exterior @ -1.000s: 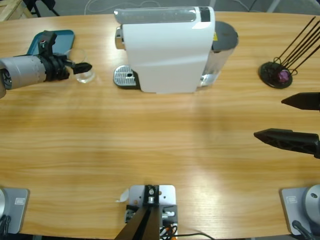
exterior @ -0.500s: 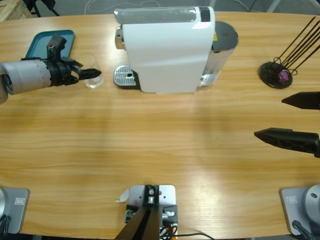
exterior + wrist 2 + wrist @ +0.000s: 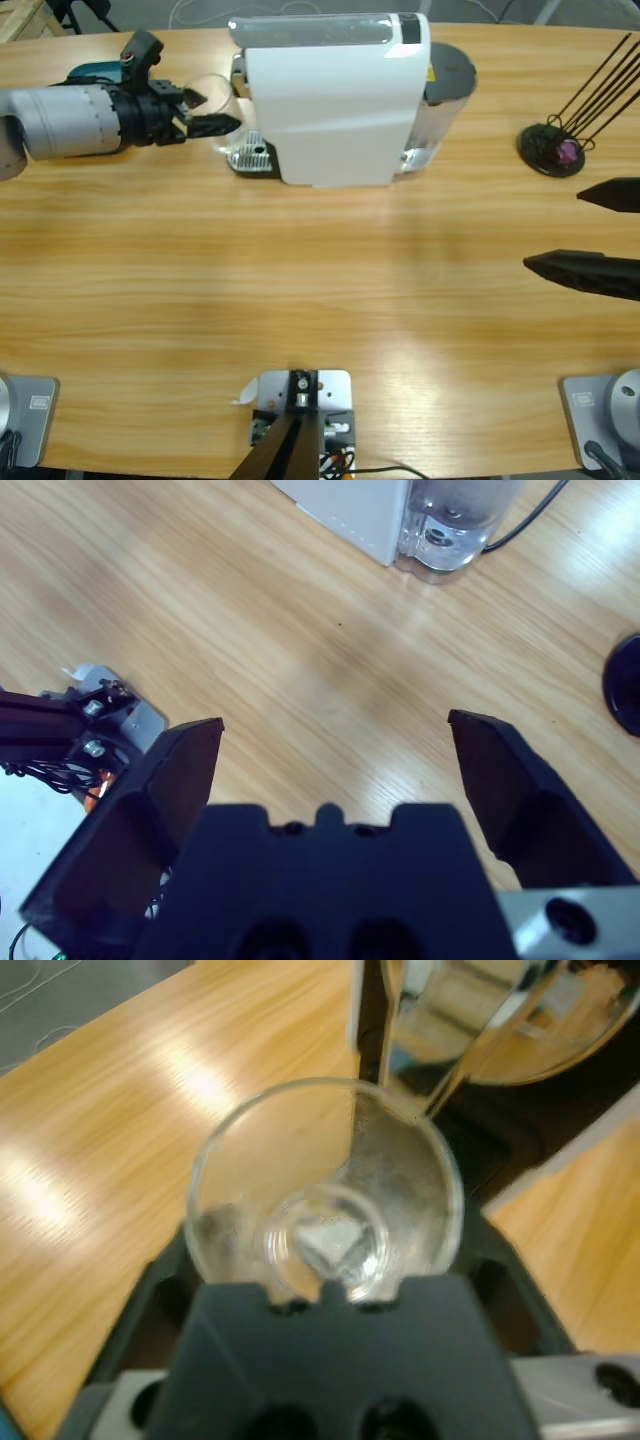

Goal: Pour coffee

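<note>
This looks like a robotics lab or test room rather than a home. A long, pale wooden table carries a boxy white capsule coffee machine, a teal plastic tray, and a black wire capsule stand, with loose cables on grey floor beyond.

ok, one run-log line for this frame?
left gripper: shut on glass, empty, by coffee machine drip tray | right gripper: open, idle over table

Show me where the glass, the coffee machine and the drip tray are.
glass point(image 3: 325, 1195): left wrist view, inner wall.
coffee machine point(image 3: 335, 110): high view, white top.
drip tray point(image 3: 250, 155): high view, metal grate.
</note>
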`<move>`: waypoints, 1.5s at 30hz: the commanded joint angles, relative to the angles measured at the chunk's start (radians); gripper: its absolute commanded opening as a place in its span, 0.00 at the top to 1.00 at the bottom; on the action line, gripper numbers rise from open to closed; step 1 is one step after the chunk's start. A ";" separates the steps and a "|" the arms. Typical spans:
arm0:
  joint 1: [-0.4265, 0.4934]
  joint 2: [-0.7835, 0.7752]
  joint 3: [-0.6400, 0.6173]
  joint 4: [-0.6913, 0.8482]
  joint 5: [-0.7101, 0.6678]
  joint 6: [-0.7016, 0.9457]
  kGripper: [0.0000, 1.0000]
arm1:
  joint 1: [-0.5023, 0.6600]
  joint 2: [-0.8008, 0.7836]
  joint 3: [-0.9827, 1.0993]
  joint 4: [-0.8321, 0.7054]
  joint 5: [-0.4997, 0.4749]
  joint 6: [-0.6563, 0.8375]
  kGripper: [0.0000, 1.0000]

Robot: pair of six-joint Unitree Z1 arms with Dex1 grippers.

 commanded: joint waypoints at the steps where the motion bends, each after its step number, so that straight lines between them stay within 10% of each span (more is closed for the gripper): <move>1: -0.007 0.120 -0.039 0.012 -0.050 -0.002 0.72 | -0.046 -0.042 0.023 0.031 0.030 -0.037 0.00; 10: -0.008 0.172 -0.069 0.011 -0.080 -0.009 0.69 | -0.070 -0.049 0.022 0.041 0.039 -0.052 0.00; 18: -0.012 0.171 -0.085 0.056 -0.092 -0.016 0.04 | -0.083 -0.060 0.022 0.051 0.039 -0.060 0.01; 45: -0.025 -0.168 0.101 0.242 -0.004 -0.018 0.03 | -0.092 -0.031 0.018 0.048 0.119 -0.065 0.00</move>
